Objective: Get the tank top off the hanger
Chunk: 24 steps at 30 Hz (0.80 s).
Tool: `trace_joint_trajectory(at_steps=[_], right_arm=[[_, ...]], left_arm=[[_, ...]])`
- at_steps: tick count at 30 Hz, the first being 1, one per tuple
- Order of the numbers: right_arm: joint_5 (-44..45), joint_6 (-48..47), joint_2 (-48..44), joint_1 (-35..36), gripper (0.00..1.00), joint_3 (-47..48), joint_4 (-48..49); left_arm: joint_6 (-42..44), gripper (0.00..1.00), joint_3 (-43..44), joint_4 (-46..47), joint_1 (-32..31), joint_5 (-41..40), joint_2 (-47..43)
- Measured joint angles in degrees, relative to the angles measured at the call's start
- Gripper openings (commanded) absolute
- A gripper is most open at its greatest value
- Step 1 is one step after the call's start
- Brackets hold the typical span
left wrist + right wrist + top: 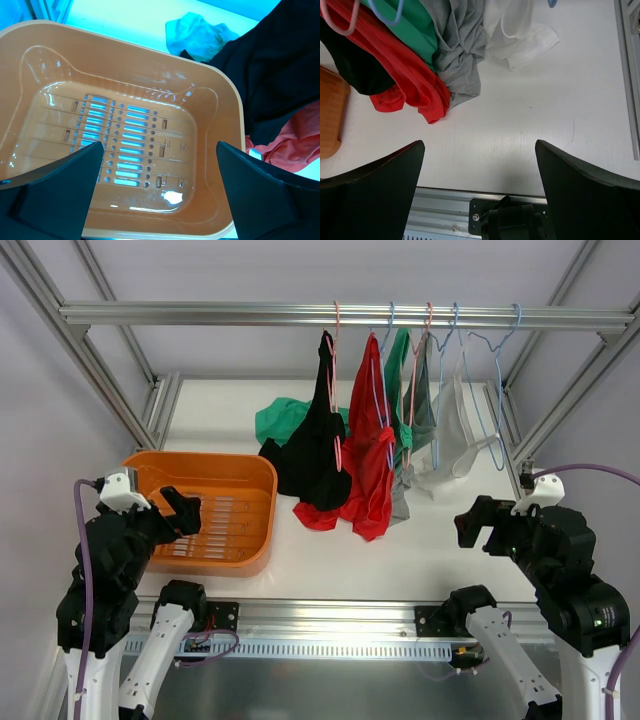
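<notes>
Several tank tops hang on wire hangers from the top rail: a black one (318,455), a red one (368,465), a green one (399,380), a grey one (424,405) and a white one (455,435). The rightmost blue hanger (497,365) holds the white tank top. My left gripper (183,512) is open and empty above the orange basket (255,525); its view shows the basket floor (125,145). My right gripper (480,525) is open and empty over the table, right of the clothes (415,80).
A green garment (285,420) lies crumpled on the table behind the black top. Aluminium frame posts stand at both sides, and the rail (200,312) crosses overhead. The table's front edge with the arm mounts (512,220) lies just below my right gripper.
</notes>
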Motion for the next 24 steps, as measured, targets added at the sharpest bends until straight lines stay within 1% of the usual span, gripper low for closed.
trace_joint_trajectory(at_steps=[2,7,10,13,15,16,18,19,21,24], right_arm=[[-1.0,0.5,-0.1,0.0,0.99,-0.1,0.7],[-7.2,2.9,1.0,0.0,0.99,1.2,2.9],[-12.3,4.7,4.4,0.0,0.99,4.7,4.7],[-18.9,6.9,10.5,0.0,1.00,10.5,7.6],[-23.9,8.7,15.6,0.1,0.96,14.7,11.5],[-25.2,9.3,17.3,0.3,0.92,15.9,13.0],[-26.4,10.4,21.8,1.6,0.89,19.4,14.9],[-26.4,10.7,24.7,2.9,0.85,22.0,15.4],[-25.9,10.8,29.5,5.9,0.84,26.8,16.1],[-21.1,9.7,38.4,13.6,0.75,36.1,15.4]], left_arm=[[0.0,0.99,0.0,0.0,0.0,0.0,0.2],[0.0,0.99,0.0,0.0,0.0,0.0,0.6],[0.0,0.99,-0.1,0.0,0.0,0.0,0.5],[-0.1,0.99,-0.3,0.0,0.0,0.0,0.5],[-0.6,0.99,-0.4,0.0,0.0,0.1,0.6],[-1.1,0.99,-0.5,0.0,0.0,0.2,0.6],[-1.9,0.99,-0.7,0.0,0.0,0.4,0.9],[-2.4,0.99,-0.9,0.1,0.0,0.5,1.3],[-3.0,0.99,-1.7,0.1,0.0,0.8,2.2],[-3.6,0.99,-4.2,0.5,0.0,1.5,3.1]])
